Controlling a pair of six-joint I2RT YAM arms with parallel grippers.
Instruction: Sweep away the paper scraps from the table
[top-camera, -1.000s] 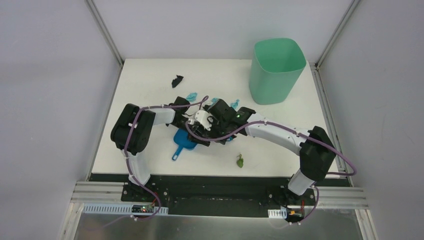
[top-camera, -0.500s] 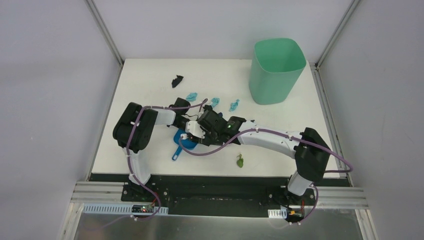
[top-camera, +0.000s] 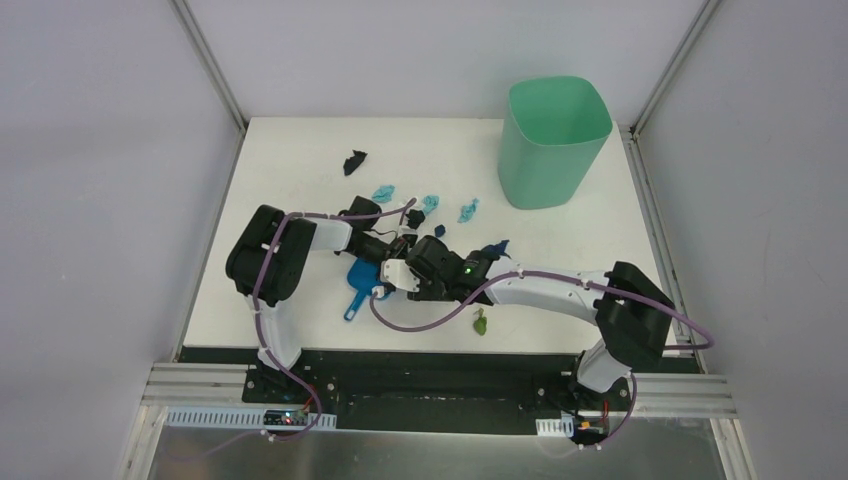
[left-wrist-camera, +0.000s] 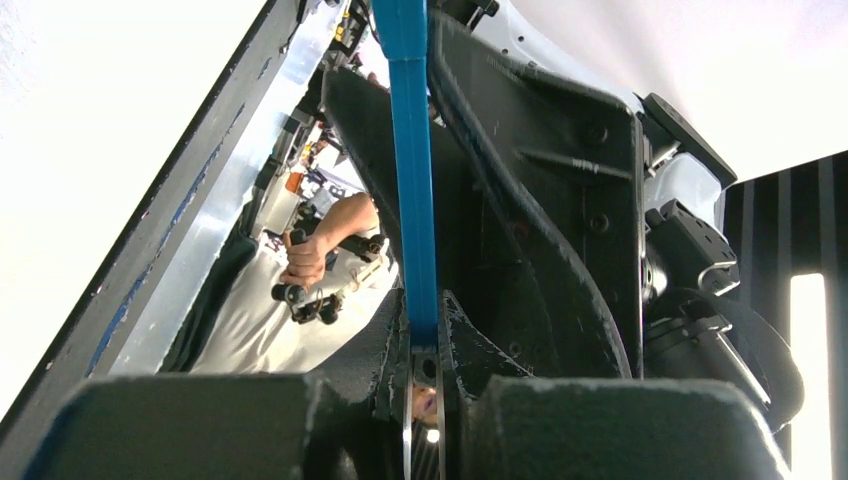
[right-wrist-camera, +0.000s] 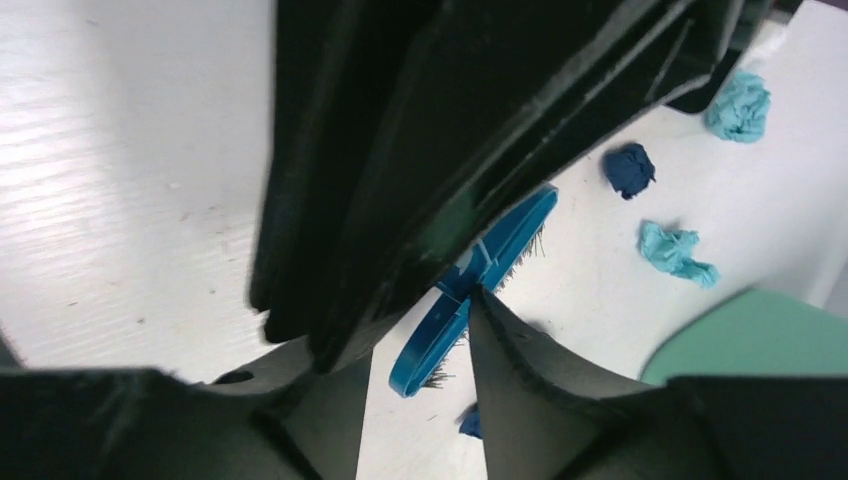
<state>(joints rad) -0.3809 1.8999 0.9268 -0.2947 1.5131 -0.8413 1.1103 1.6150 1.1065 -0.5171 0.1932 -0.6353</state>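
Right jaws, closing on brush (right-wrist-camera: 505, 240), pulled nearer; paper scraps (top-camera: 430, 204) beyond.

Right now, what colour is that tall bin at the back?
The bin is mint green; top view.

Top cam: high behind arm bases, looks down on whole table (top-camera: 300, 160). Left wrist cam – v. close – looks along a blue handle (left-wrist-camera: 412, 200). Right wrist cam, close too, looks down at paper scraps (right-wrist-camera: 675, 250) & green bin (right-wrist-camera: 760, 330) – top cam sees both.
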